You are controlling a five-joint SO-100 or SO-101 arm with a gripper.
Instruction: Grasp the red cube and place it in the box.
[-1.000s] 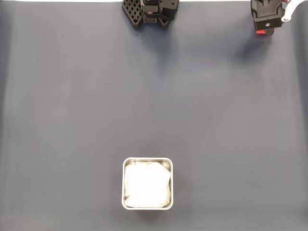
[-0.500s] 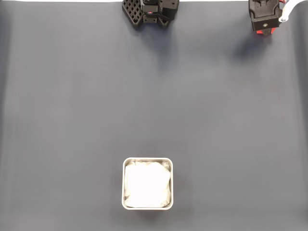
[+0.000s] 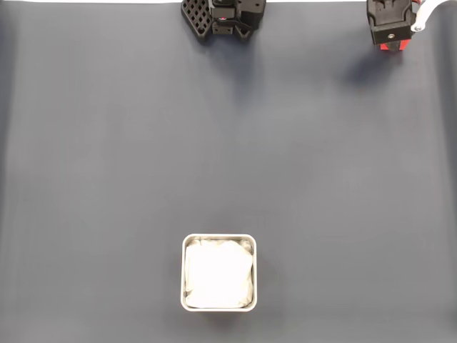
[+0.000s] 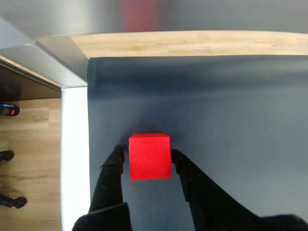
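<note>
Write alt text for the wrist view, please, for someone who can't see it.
A red cube sits between the two black fingers of the robot's tool, which reach up from the bottom edge and flank the cube on both sides. It rests on a dark grey mat near the mat's left edge, with a light wood surface beyond.

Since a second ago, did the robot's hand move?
Yes. In the fixed view the gripper has crept up and slightly left toward the mat's top edge; the box stayed put.
</note>
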